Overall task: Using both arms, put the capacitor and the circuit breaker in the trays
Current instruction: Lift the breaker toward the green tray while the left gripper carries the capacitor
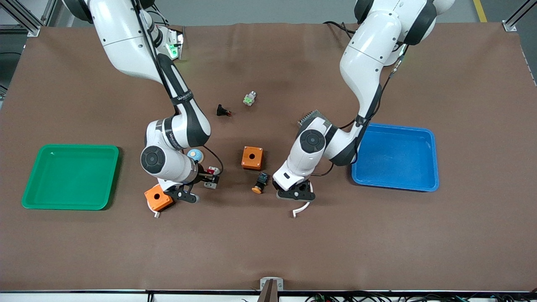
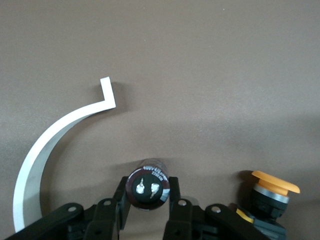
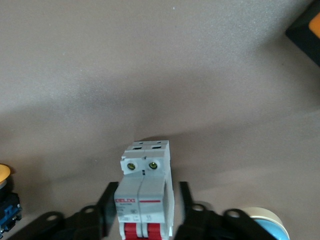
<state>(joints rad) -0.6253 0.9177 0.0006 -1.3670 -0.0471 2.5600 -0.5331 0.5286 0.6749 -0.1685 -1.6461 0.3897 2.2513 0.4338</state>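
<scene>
The capacitor (image 2: 147, 186), a short dark cylinder with two metal terminals on its end, lies on the brown table between my left gripper's (image 2: 148, 194) fingers, which press on both its sides. In the front view the left gripper (image 1: 295, 193) is low over the table near the blue tray and hides the capacitor. The circuit breaker (image 3: 146, 165), white-grey with red levers, lies between my right gripper's (image 3: 147, 194) fingers, with a small gap at one side. In the front view the right gripper (image 1: 208, 177) is at the breaker (image 1: 213, 170).
A black push-button with orange cap (image 1: 261, 183) lies close to the left gripper. Orange boxes (image 1: 252, 157) (image 1: 158, 198), a curved white strip (image 1: 302, 208) and a blue-white button (image 1: 195, 155) are nearby. The green tray (image 1: 71, 147) and the blue tray (image 1: 394, 187) flank them.
</scene>
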